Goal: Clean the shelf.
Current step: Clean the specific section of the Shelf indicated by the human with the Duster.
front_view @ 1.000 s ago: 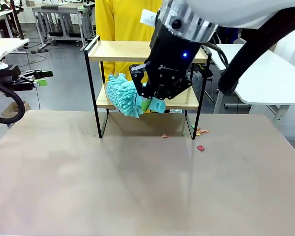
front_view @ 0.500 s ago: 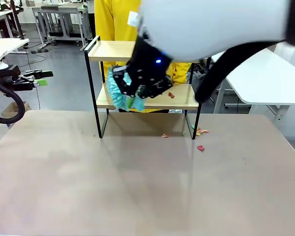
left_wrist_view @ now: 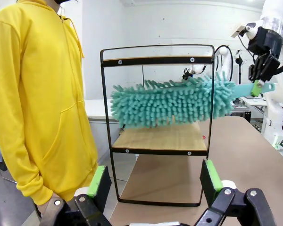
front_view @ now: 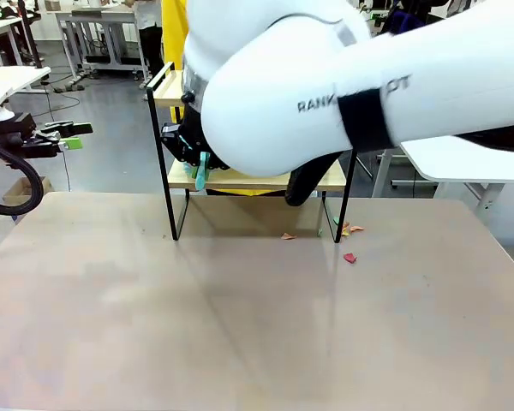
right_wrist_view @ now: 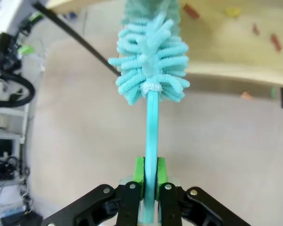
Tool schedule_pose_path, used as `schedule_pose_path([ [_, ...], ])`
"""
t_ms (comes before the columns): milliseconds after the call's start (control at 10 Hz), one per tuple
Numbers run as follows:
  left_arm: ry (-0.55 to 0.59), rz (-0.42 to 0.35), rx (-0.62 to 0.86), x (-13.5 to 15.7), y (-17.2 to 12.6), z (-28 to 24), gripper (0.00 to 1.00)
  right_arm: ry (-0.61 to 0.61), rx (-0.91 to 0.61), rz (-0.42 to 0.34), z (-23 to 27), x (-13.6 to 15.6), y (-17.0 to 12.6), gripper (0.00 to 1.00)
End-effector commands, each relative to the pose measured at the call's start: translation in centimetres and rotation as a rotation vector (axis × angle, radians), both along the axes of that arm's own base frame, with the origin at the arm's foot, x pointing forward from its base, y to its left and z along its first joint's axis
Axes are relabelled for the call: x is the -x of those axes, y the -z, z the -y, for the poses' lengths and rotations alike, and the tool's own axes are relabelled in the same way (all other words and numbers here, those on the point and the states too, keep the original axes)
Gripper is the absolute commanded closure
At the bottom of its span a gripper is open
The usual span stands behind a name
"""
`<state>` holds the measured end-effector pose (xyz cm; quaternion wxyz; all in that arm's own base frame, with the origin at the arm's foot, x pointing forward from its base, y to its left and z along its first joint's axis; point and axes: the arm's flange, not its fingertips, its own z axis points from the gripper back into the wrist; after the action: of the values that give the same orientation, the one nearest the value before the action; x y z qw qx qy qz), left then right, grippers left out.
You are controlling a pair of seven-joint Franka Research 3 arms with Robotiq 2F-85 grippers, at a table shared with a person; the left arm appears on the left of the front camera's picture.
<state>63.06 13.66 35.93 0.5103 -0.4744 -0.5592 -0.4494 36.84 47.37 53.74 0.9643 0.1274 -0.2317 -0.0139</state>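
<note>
The shelf (front_view: 334, 178) stands at the far edge of the worktop (front_view: 240, 325), about in the middle. The big white right arm (front_view: 343, 94) reaches across in front of it and hides much of it in the front view. A person in a yellow hoodie (left_wrist_view: 33, 94) stands just behind the shelf, off the worktop's far edge.

Little red and orange scraps (front_view: 349, 257) lie on the worktop near the shelf's right foot. More scraps (right_wrist_view: 188, 10) (red ones and a yellow one) lie on the lower board.

The right gripper (right_wrist_view: 150, 176) has its green pads (right_wrist_view: 139, 169) pressed tight on the thin blue-green handle of a fluffy duster (left_wrist_view: 172, 101). The duster's fluffy head is inside the shelf, between the top board and the lower board. It sits low over the lower board. I cannot tell if it touches the wood. The handle sticks out of the shelf's open side, on the side away from the person, and the gripper holds it there.

The left gripper (left_wrist_view: 153, 181) is off past the worktop's left edge, facing the shelf's end. Its fingers are spread wide with nothing between them.
</note>
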Motion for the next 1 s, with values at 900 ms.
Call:
schedule_pose_path([
  [900,0.002,0.014,0.0,0.2,-0.4,0.0,0.0,-0.01,0.035,-0.078,-3.6,-2.8,3.8,0.87],
])
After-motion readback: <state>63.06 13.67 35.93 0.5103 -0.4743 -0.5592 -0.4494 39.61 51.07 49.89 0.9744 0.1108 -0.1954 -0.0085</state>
